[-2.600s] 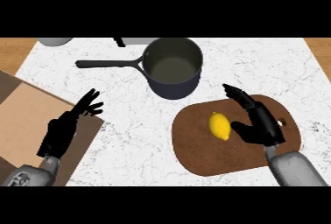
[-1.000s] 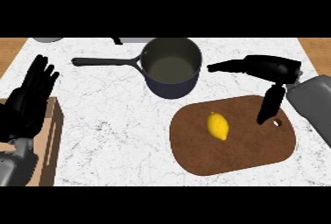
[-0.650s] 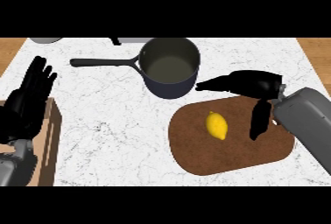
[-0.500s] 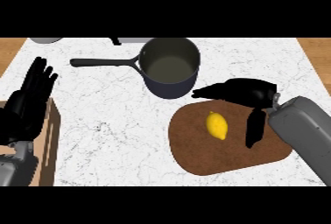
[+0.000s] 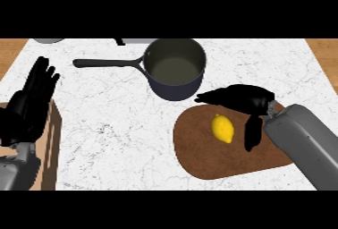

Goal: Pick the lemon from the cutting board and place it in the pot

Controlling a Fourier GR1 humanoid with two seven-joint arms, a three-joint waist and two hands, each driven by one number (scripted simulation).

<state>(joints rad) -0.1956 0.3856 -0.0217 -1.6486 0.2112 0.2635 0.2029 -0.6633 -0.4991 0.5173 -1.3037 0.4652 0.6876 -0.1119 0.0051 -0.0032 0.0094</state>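
Observation:
A yellow lemon (image 5: 223,128) lies on the round brown cutting board (image 5: 211,154) at the lower right. My right hand (image 5: 243,99) hovers open just above and to the right of the lemon, fingers pointing left past its top and thumb hanging down along its right side, apart from it. The dark pot (image 5: 174,67) with a long handle stands empty just behind the board. At the left edge my left hand (image 5: 31,103) rests open, fingers up.
A wooden block (image 5: 45,150) sits by the left hand at the counter's left edge. A grey object (image 5: 48,40) and another item (image 5: 135,41) show partly at the back edge. Bare marble (image 5: 112,134) lies between the board and the left hand.
My right hand has come down and leftward from behind the board to sit around the lemon's upper right. The left hand has moved out to the left edge; the lemon and pot have stayed put.

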